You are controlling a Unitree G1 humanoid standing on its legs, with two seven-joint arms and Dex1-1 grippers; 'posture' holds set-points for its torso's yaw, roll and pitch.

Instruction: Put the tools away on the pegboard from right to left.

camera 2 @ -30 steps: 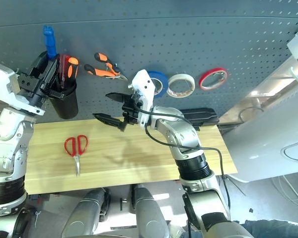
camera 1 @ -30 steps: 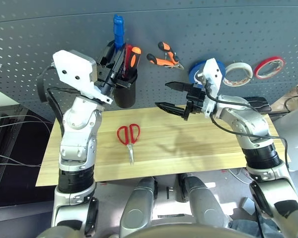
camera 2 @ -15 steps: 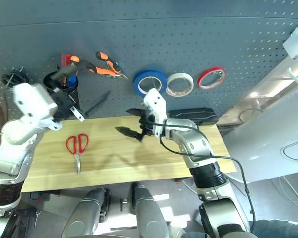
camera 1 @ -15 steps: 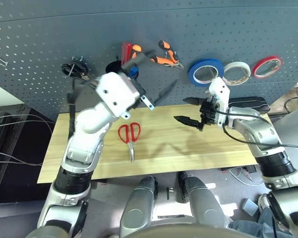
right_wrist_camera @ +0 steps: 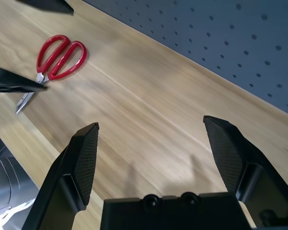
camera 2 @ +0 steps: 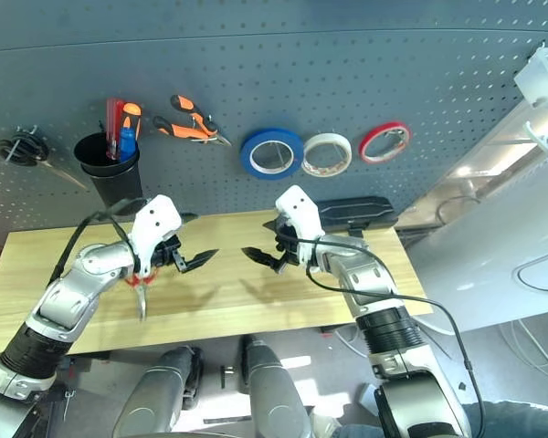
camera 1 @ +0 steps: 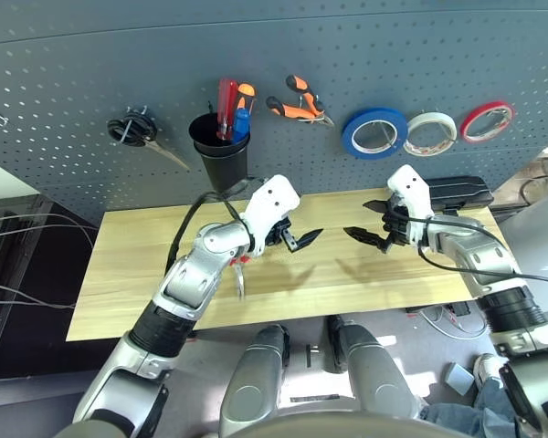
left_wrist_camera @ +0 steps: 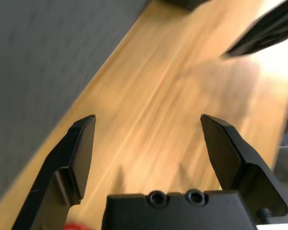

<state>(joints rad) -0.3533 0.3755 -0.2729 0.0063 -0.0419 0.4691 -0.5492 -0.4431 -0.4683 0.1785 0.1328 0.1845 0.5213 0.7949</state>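
Left end effector (camera 1: 297,239) hovers beside scissors (right_wrist_camera: 53,56).

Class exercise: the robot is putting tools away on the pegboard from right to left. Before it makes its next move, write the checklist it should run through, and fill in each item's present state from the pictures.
1. Blue tape roll hung on the pegboard: ok.
2. Orange-and-black pliers hung on the board: ok.
3. Blue-handled screwdriver standing in the black cup: ok.
4. Red-handled scissors put away: not ok, they lie on the wooden table.
5. Left gripper open and empty: ok.
6. Right gripper open and empty: ok.
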